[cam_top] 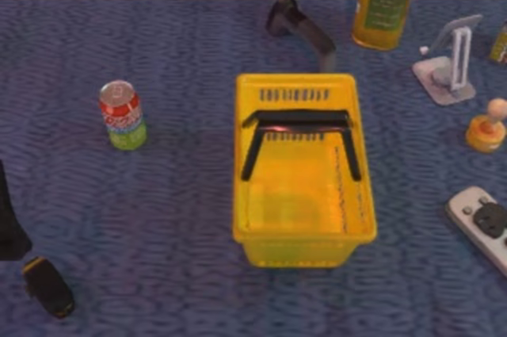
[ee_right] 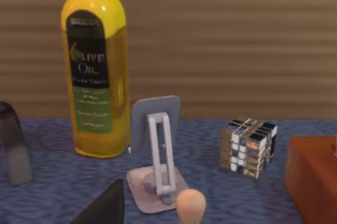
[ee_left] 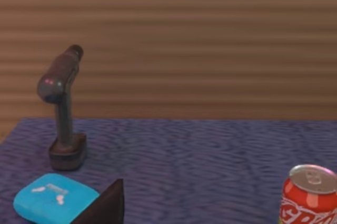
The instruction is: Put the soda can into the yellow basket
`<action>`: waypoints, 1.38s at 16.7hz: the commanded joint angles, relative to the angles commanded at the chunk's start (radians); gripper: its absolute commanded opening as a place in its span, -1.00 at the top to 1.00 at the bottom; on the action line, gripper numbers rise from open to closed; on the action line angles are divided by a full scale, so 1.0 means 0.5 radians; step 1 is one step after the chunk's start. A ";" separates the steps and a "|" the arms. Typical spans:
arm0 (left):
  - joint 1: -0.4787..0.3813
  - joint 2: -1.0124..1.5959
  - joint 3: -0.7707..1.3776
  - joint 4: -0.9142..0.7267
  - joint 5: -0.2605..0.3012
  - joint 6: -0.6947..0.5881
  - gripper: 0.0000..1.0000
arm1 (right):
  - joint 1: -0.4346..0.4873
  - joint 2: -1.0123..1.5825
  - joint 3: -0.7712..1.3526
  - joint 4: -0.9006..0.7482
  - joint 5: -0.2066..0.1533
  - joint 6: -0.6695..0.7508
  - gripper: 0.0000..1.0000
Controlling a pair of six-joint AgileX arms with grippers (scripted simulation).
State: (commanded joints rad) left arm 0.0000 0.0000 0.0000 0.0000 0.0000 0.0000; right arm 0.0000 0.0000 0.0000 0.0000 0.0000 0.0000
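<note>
Blue patterned cloth covers the table [cam_top: 182, 218], and nearest the front edge, at the left corner, lies a small black object with a yellow edge; the left gripper [cam_top: 47, 285] is a dark shape at the left edge, mostly out of view, and whether its fingers are apart or together I cannot tell. Over at the right edge, near the front, a grey remote control [cam_top: 482, 224] lies flat, partly out of frame. The right gripper is not in the top view, and its own wrist camera shows only a dark wedge at the picture's lower edge.

Moving up to mid-table, the yellow basket [cam_top: 304, 164] stands just right of centre, open side up, nothing inside it, black handles [cam_top: 299, 132] folded across its far half. Well to its left, the soda can [cam_top: 122, 115] stands upright on the cloth, red above, lime-green below, silver top showing, untouched and apart from both grippers.

Farther back on the right, a small wooden-knobbed yellow stamp [cam_top: 486, 127] sits near the right edge, with a grey phone stand [cam_top: 448, 67] just behind it. Along the far edge, a dark handheld scanner [cam_top: 301, 29] sits behind the basket, and a tall olive oil bottle [cam_top: 384, 0] stands to its right.
</note>
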 joint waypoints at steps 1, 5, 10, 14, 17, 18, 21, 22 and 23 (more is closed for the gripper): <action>0.000 0.000 0.000 0.000 0.000 0.000 -1.00 | 0.000 0.000 0.000 0.000 0.000 0.000 -1.00; -0.023 0.117 0.113 -0.095 0.011 0.034 -1.00 | 0.000 0.000 0.000 0.000 0.000 0.000 -1.00; -0.118 0.684 0.645 -0.515 0.050 0.200 -1.00 | 0.000 0.000 0.000 0.000 0.000 0.000 -1.00; -0.215 1.357 1.293 -0.969 0.087 0.395 -1.00 | 0.000 0.000 0.000 0.000 0.000 0.000 -1.00; -0.284 1.927 1.854 -1.312 0.112 0.554 -1.00 | 0.000 0.000 0.000 0.000 0.000 0.000 -1.00; -0.304 2.128 2.047 -1.422 0.117 0.608 -1.00 | 0.000 0.000 0.000 0.000 0.000 0.000 -1.00; -0.355 2.760 2.622 -1.736 0.125 0.766 -1.00 | 0.000 0.000 0.000 0.000 0.000 0.000 -1.00; -0.368 2.976 2.805 -1.834 0.124 0.817 -1.00 | 0.000 0.000 0.000 0.000 0.000 0.000 -1.00; -0.379 3.190 2.982 -1.930 0.120 0.867 -1.00 | 0.000 0.000 0.000 0.000 0.000 0.000 -1.00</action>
State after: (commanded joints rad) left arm -0.1897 1.5948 1.4910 -0.9651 0.0599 0.4334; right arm 0.0000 0.0000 0.0000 0.0000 0.0000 0.0000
